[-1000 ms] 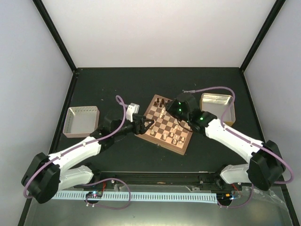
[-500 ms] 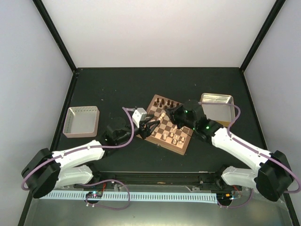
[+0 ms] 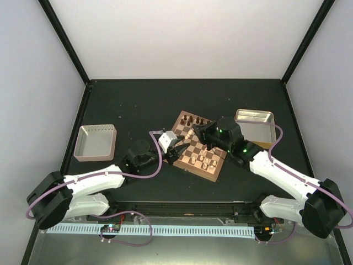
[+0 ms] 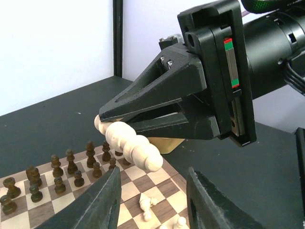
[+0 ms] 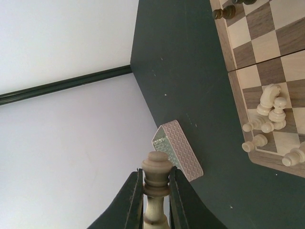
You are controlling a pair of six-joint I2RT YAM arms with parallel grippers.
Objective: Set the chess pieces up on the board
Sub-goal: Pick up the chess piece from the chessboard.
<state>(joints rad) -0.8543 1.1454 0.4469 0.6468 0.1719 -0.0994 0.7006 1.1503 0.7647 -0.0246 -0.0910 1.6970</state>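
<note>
1. Dark table (image 3: 138,105); board (image 3: 194,144) at centre, dark pieces (image 4: 57,167) ranked, cream ones (image 5: 269,112) scattered.
2. Right gripper (image 5: 156,172) pinched a cream piece (image 5: 157,164) above board.
3. Left gripper (image 4: 153,191), spread, empty, had advanced beside it; handover or placement likely.

The square tan-and-brown chessboard (image 5: 267,45) is smooth, satin-finished wood, and the pale cream turned chessman (image 4: 128,143) looks like lightly polished wood. The rectangular metal tray (image 5: 178,150) has a diamond-embossed wall; the dark tabletop (image 5: 190,71) is matt.
</note>
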